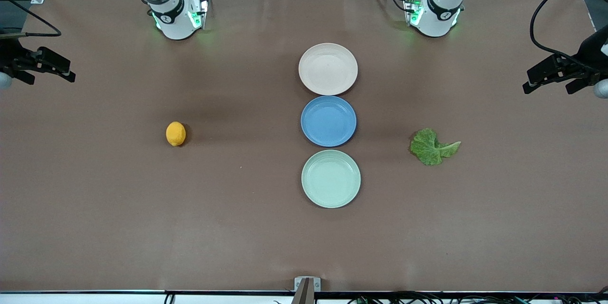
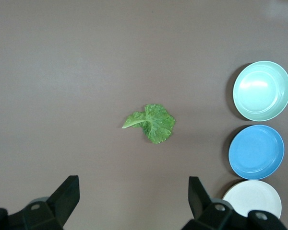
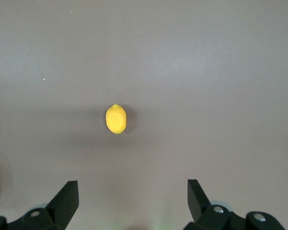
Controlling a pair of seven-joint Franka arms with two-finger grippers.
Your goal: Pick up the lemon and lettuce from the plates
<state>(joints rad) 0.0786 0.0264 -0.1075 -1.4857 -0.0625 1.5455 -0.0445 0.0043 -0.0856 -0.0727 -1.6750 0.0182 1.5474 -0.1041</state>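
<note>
Brown worktop (image 1: pixel 95 209) carries three bare plates (image 1: pixel 328 69) in a central row. Lemon (image 1: pixel 175 133) and lettuce (image 1: pixel 433 147) lie on the worktop toward opposite ends, probably already removed. Left claw (image 2: pixel 133 201) and right claw (image 3: pixel 132 201) hover wide, each above its own item.

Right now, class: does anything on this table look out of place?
Yes. All three plates hold nothing: the lemon and lettuce lie on the bare table, toward the right and left arms' ends. Both grippers wait open above them.
</note>
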